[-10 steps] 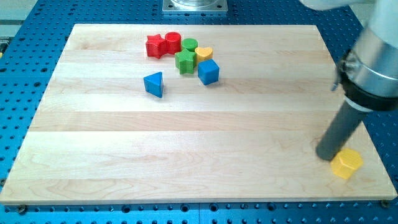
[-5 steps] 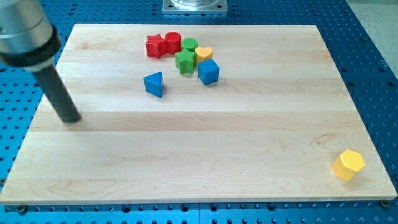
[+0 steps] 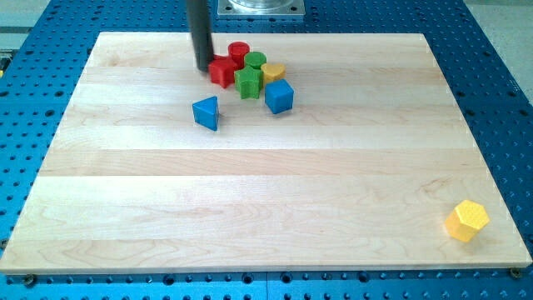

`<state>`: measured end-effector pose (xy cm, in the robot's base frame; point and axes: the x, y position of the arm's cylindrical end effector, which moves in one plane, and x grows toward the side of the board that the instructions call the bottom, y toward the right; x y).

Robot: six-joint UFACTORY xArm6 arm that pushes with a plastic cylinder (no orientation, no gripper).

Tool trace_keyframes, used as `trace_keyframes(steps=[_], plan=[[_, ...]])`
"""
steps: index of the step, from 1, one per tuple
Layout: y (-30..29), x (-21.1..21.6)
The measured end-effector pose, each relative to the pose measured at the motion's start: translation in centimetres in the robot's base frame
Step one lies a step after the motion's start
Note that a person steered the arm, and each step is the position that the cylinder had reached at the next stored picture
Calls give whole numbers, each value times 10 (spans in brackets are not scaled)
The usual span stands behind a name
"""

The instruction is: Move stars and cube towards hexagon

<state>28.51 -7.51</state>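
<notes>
My tip rests on the board at the view's top, touching the left side of the red star. The green star lies just right of the red star. The blue cube sits right of and slightly below the green star. The yellow hexagon lies alone at the board's bottom right corner, far from the cluster.
A red cylinder, a green cylinder and a yellow heart crowd the top of the cluster. A blue triangle lies below and left of it. The wooden board sits on a blue perforated table.
My tip swept from beside the yellow hexagon to the board's left, then up to the red star. The red star has shifted right and down, against the green star.
</notes>
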Motion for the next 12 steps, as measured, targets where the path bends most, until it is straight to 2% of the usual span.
trace_keyframes(steps=[2, 3, 4, 5, 6, 8, 9, 10, 11, 12], plan=[[-31, -15], [11, 2], [74, 82], [123, 118], [129, 122], [120, 100], [130, 59], [181, 52], [206, 169], [215, 168]])
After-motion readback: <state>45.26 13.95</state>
